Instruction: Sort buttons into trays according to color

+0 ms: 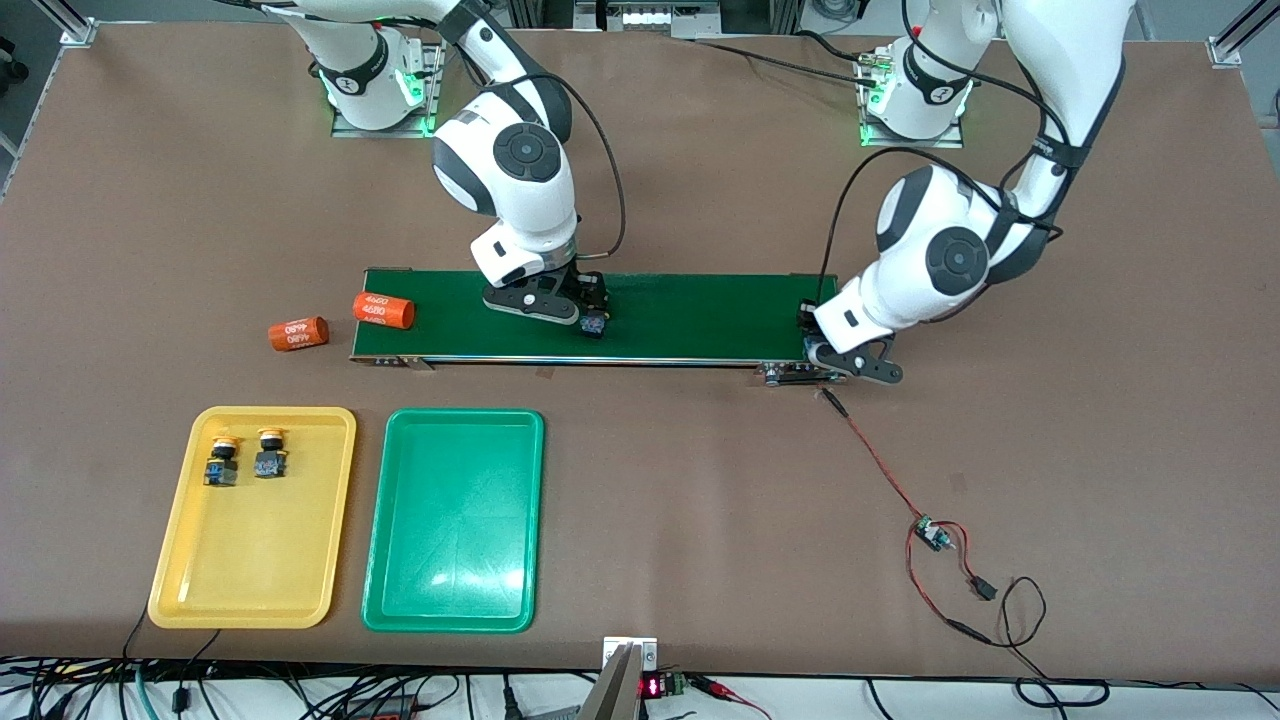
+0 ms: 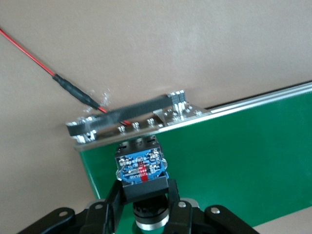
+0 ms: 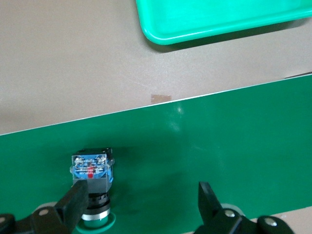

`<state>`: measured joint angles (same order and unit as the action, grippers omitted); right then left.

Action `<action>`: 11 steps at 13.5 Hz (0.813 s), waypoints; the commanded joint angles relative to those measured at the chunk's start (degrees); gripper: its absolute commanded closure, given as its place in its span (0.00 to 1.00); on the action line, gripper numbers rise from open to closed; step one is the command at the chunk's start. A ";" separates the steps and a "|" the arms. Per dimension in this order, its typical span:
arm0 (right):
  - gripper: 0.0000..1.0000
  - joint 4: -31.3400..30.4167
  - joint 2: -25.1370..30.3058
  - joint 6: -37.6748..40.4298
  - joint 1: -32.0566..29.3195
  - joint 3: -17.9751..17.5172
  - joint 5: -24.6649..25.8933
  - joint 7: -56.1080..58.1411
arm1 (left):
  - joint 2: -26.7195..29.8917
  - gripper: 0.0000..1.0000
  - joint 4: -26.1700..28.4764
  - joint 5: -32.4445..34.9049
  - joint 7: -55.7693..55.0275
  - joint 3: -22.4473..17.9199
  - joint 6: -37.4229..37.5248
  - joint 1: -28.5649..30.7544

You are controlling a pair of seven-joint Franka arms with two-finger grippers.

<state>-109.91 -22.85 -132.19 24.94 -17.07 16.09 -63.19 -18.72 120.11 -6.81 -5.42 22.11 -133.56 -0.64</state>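
My shallow yellow plastic tray [image 1: 252, 520] lies near the front camera at the right arm's end of the table. It holds two yellow-capped push-button switches [image 1: 221, 460] [image 1: 270, 453], side by side and slightly apart, in the part of the tray farthest from the camera. Each lies on its side, its long axis running from cap to black body, with the cap toward the conveyor and the body toward the camera.

The matching green plastic tray [image 1: 453, 520] lies just beside the yellow one, toward the left arm's end; nothing rests in it.

My right gripper [image 1: 590, 318] is low over the long dark green conveyor belt [image 1: 680, 318], its fingers [image 3: 75, 202] spread wide. A green-capped switch [image 3: 92, 178] lies on the belt against one finger and well apart from the other. Its green cap points toward my wrist, and its blue-and-clear terminal end points toward the green tray.

My left gripper [image 2: 143, 192] is at the belt's end nearest the left arm, clamped on a second black-bodied switch [image 2: 141, 168]. This switch's long axis runs straight out from my fingers, terminal end outward toward the belt's metal end bracket [image 2: 136, 124]; its cap colour cannot be made out.

Two orange cylinders printed "4680" [image 1: 299, 333] [image 1: 384, 309] lie at the belt's other end, one on the table, the other at the belt's corner.
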 commanded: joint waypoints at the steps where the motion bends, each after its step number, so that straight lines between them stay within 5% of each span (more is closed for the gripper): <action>1: 0.00 1.10 -1.14 0.44 0.28 0.11 1.40 -1.58 | 5.00 1.00 3.81 -1.36 -0.99 -0.67 -0.39 -1.46; 11: 0.00 1.19 -3.51 -1.41 0.02 0.20 3.68 -1.40 | 2.56 0.97 6.72 -1.45 -0.91 -0.41 -4.69 -4.54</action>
<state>-109.75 -25.77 -133.17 24.93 -16.90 18.59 -63.24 -15.41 126.51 -6.84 -6.47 22.13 -136.40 -4.00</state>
